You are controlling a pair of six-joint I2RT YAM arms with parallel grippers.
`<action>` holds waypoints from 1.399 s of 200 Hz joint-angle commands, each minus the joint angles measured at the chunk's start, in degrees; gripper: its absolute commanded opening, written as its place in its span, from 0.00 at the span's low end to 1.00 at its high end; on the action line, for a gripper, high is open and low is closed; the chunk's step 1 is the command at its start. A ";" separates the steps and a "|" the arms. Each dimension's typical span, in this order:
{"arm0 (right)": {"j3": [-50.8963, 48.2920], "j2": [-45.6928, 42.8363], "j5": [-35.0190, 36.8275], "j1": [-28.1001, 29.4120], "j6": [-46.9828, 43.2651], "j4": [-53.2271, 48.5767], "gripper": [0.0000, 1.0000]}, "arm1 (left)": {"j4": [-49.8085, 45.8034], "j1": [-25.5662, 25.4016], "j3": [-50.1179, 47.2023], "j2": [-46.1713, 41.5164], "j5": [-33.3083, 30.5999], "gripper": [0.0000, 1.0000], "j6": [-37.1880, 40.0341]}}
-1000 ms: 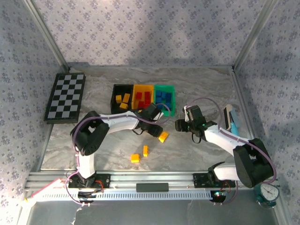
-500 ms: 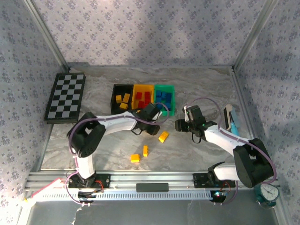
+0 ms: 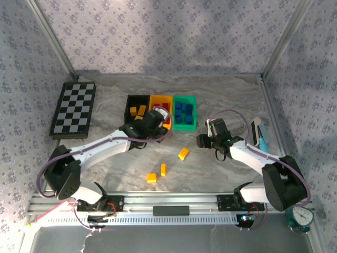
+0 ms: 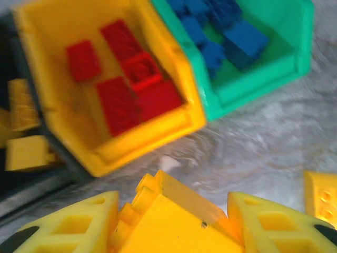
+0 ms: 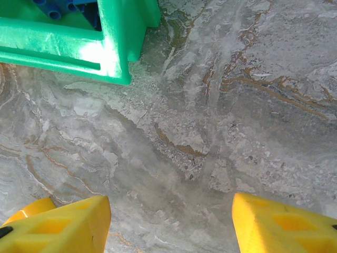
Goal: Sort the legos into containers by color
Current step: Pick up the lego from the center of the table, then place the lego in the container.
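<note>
The left gripper [image 3: 156,117] is clamped on a yellow brick [image 4: 174,221], which sits between its two yellow fingers [image 4: 73,224] with a knobbly edge pointing toward the bins. It hangs over the near ends of the row, roughly where the black bin [image 3: 128,108] and the yellow bin [image 3: 160,97] meet. The step in hand looks like the drop-off, and the catch is that bin colour and brick colour do not match. The yellow bin holds red bricks [image 4: 126,79], while the sorted yellow bricks [image 3: 138,112] lie in the black bin at the left end of the row. So the gripper should shift left until the brick is squarely over the black bin's opening, clear of the shared wall. It should then come low before letting go, so the brick cannot bounce off the rim or tip in among the reds. The green bin [image 3: 184,126], rightmost, holds blue bricks [image 4: 242,42]. The right gripper [image 3: 202,140] stands open and empty over the bare surface [image 5: 210,132], just near and right of the green bin; it is best kept out of the left arm's way. A stray yellow brick [image 3: 183,153] lies on the surface beside it, and a second stray brick [image 3: 163,169] and a third stray brick [image 3: 151,178] lie nearer the arms' bases. All are small, glossy, blocky plastic pieces.
</note>
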 commanded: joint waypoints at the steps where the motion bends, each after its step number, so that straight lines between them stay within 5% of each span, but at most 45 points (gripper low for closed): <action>1: 1.21 0.07 0.36 0.17 -0.06 -0.80 0.64 | 0.86 4.45 -0.33 -3.49 -4.17 0.33 0.18; 46: 0.98 -0.62 0.57 0.45 -0.14 -1.03 0.64 | 0.87 17.43 4.57 -0.33 4.72 0.32 -2.60; 98: 0.98 -1.50 0.62 0.67 -0.23 -1.68 0.64 | 2.09 23.26 13.38 10.76 4.66 0.33 -1.66; 140: 0.93 -2.23 0.66 0.93 -0.23 -2.19 0.64 | 3.11 24.60 19.31 20.06 2.71 0.36 -1.48; 190: 1.21 -2.30 0.82 1.20 -0.32 -2.58 0.64 | 0.77 26.03 24.99 26.74 3.46 0.51 -1.55; 220: 1.26 -2.34 0.85 1.20 -0.32 -2.59 0.64 | 2.34 25.53 22.73 24.51 9.27 0.69 -2.77; 280: 1.07 -2.21 0.84 1.73 -0.15 -2.48 0.64 | 5.81 22.34 11.72 14.56 9.58 0.70 -2.97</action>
